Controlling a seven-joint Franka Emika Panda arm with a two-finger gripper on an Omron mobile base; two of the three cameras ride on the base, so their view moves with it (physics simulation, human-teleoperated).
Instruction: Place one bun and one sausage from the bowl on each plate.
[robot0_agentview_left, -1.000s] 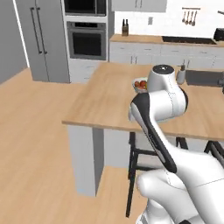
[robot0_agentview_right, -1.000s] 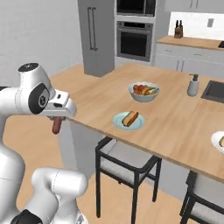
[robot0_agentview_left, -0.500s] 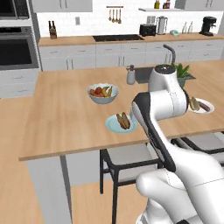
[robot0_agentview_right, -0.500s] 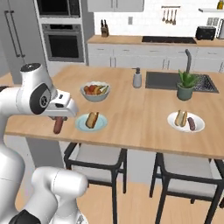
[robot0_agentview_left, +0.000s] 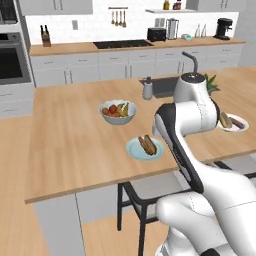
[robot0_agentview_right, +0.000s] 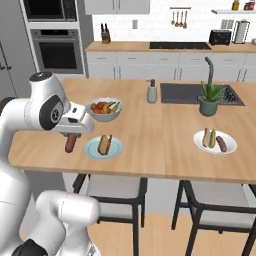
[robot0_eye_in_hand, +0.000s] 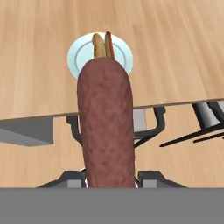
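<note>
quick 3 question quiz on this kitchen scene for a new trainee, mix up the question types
1. True or false: the gripper holds a sausage.
2. Multiple choice: what lies on the pale blue plate? A) nothing B) a bun with a thin sausage alongside it C) an apple
3. Fill in: the white plate sits on the counter near a potted ____.

Key:
1. True. In the right base view the sausage hangs from the gripper, left of the blue plate.
2. B.
3. Plant, which stands beside the sink.
</note>
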